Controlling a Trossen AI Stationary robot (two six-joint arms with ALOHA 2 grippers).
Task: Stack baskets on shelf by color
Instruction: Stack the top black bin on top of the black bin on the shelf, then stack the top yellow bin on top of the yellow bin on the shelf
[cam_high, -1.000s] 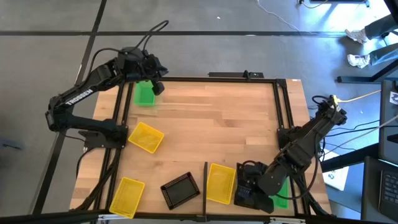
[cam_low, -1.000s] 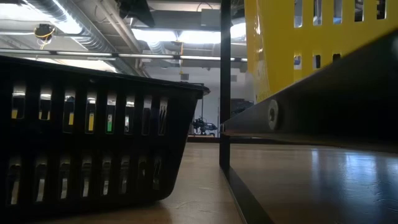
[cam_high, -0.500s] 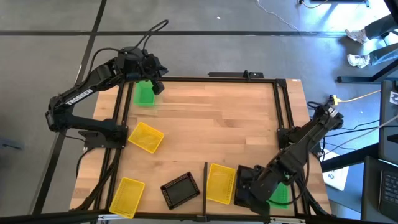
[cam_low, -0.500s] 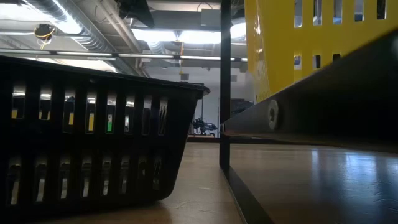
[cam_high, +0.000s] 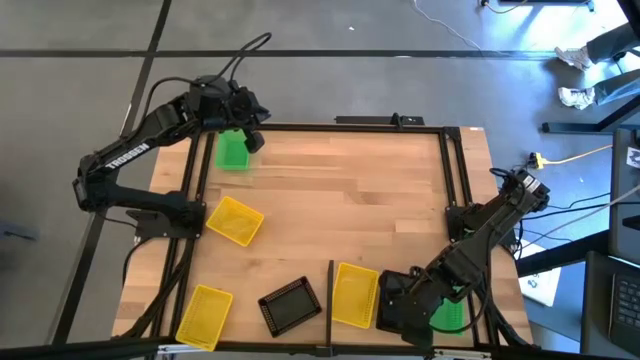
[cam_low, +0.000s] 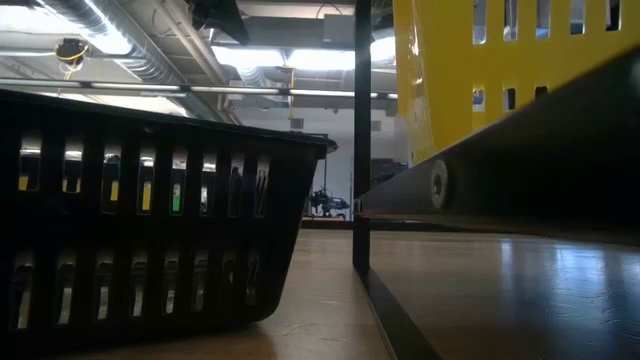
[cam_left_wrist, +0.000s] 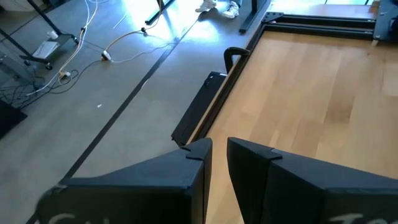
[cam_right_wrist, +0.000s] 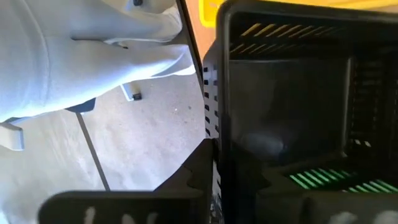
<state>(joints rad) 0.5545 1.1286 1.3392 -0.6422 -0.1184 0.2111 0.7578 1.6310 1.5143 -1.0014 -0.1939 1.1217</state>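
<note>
Several baskets show in the high view. A green basket (cam_high: 232, 150) lies at the table's far left corner. Two yellow ones (cam_high: 235, 220) (cam_high: 205, 315) and a black one (cam_high: 290, 305) lie on the left half. On the shelf (cam_high: 345, 335), right of its black bar (cam_high: 330, 290), stand a yellow basket (cam_high: 355, 295) and a green basket (cam_high: 447, 312). My right gripper (cam_high: 402, 300) is shut on another black basket (cam_high: 392, 310) between them. My left gripper (cam_high: 252, 140) hovers shut beside the far green basket. My right gripper (cam_right_wrist: 217, 158) pinches the black basket's lattice side wall (cam_right_wrist: 216, 112), one finger inside and one outside. The basket's side faces the green basket, which shows through the slots (cam_right_wrist: 323, 180). I cannot tell whether the black basket is lifted clear.
A black frame (cam_high: 455, 170) runs along the table's left, right and far edges. The low view shows the black basket (cam_low: 150, 210) on the tabletop and the yellow basket (cam_low: 500, 60) above the shelf's edge (cam_low: 480, 170). A person's pale trouser legs show beyond the table's near edge.
My right gripper has carried the black basket a little toward the table's left, away from the green basket on the shelf, so more of that green basket shows now. The left arm has kept still.
</note>
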